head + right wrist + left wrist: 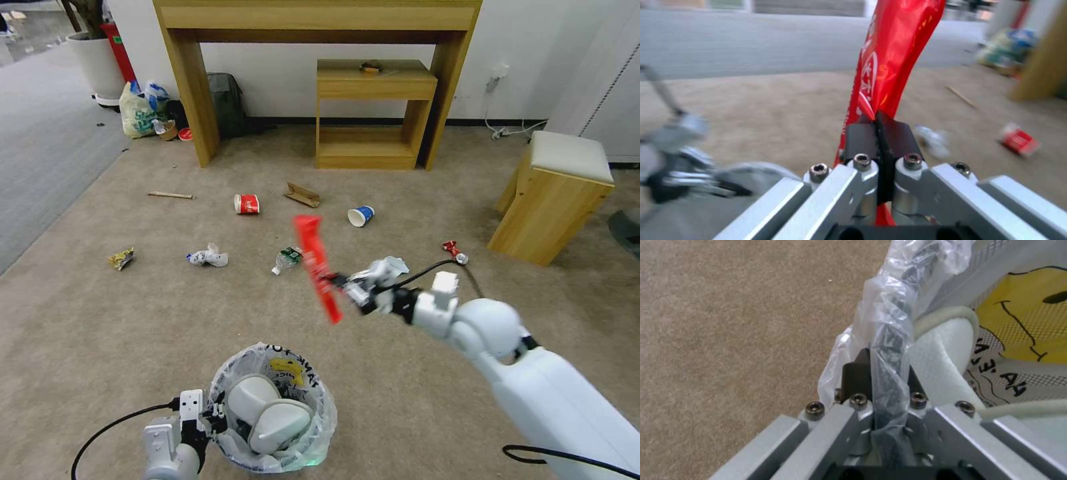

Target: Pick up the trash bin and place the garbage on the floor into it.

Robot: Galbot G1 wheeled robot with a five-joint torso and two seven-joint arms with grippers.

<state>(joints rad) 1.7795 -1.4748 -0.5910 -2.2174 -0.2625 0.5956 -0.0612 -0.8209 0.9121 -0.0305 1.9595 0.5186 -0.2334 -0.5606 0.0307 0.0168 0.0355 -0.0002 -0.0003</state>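
The left tool [200, 417] pinches the bag-lined rim of the trash bin [313, 427], held low at the robot's left with two white slippers [270, 413] inside. To the right, the right tool [347, 283] clamps a long red wrapper [317, 263] above the beige carpet floor [100, 333].

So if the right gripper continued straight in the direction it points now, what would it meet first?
Probably nothing near: the right gripper, shut on the red wrapper, points toward the robot's left above the floor. Beyond lies open carpet; depth is unclear.
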